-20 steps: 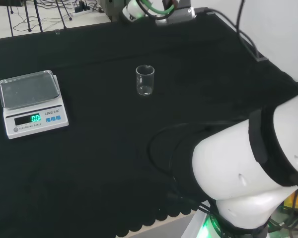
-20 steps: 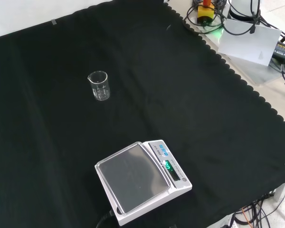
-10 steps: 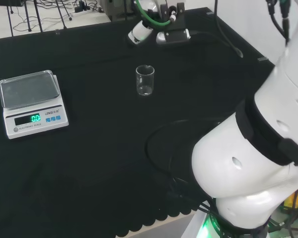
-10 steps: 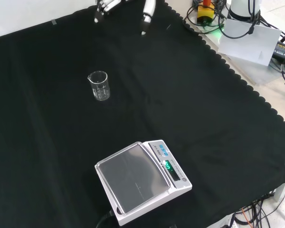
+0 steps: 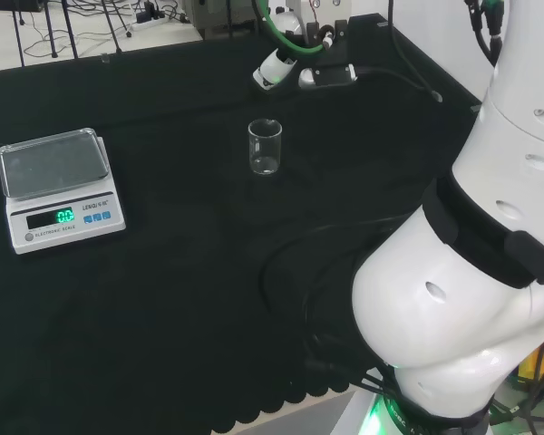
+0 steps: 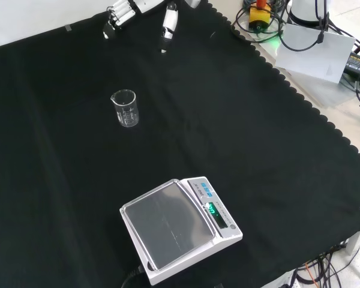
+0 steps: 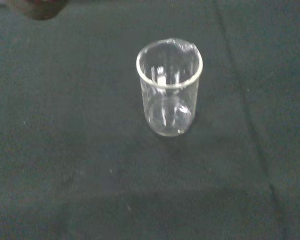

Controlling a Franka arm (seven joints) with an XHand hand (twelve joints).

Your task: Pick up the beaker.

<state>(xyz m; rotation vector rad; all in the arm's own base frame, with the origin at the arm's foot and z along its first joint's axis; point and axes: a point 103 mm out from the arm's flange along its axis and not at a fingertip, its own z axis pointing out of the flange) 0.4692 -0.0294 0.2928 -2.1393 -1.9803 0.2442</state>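
Black cloth surface (image 6: 240, 156), clear beaker (image 6: 125, 108) standing upright left of center in the front view, scale (image 6: 177, 228) lower middle, well apart, my hand (image 6: 138, 9) up top, fingers (image 6: 167, 27) spread open, holding nothing, beaker (image 7: 169, 86) empty.

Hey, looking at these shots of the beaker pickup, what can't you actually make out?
1. Robot hand: the front view's top edge cuts off its palm, leaving fingers and thumb.
2. Beaker: whether it holds any clear liquid cannot be told through the glass, in the wrist view or elsewhere.
3. Scale: its green display is too small to read in the front view.
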